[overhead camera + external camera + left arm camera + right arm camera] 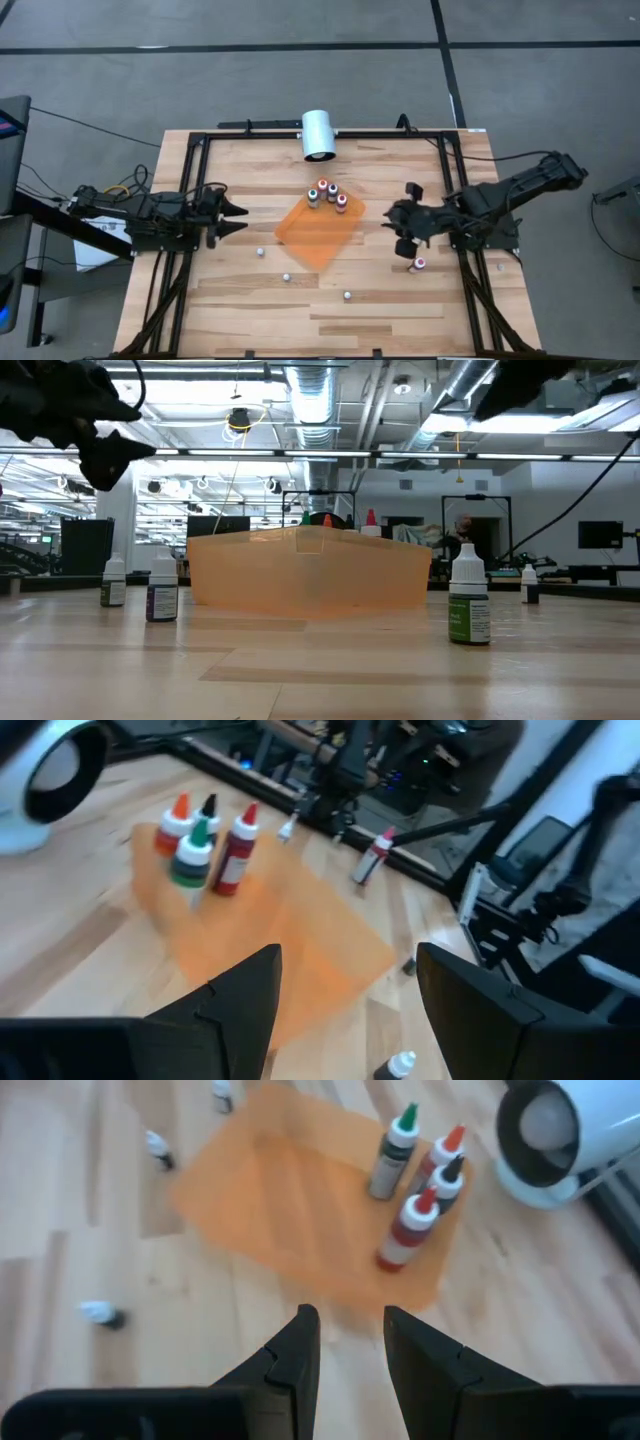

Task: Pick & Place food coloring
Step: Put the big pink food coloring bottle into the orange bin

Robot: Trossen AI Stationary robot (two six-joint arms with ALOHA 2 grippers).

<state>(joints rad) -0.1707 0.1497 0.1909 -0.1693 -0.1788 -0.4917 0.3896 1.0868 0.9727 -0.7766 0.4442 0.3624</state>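
Four food coloring bottles (327, 194) with red, green, orange and dark tops stand upright on the far corner of the orange sheet (318, 234); they also show as bottles (415, 1170) in the right wrist view. Three white-capped bottles (286, 277) stand loose on the wood near the sheet's near side. A pink-topped bottle (419, 265) stands by the right arm. My left gripper (240, 218) hovers open left of the sheet. My right gripper (393, 226) hovers open right of it, its fingers (300, 1350) a narrow gap apart, with nothing between them.
A white cylinder (318, 134) lies at the table's far edge, behind the bottles. A black frame (190, 140) runs along the table's far, left and right edges. Bare wood stretches toward the near edge. In the low view the loose bottles (468, 600) stand in front of the sheet (310, 572).
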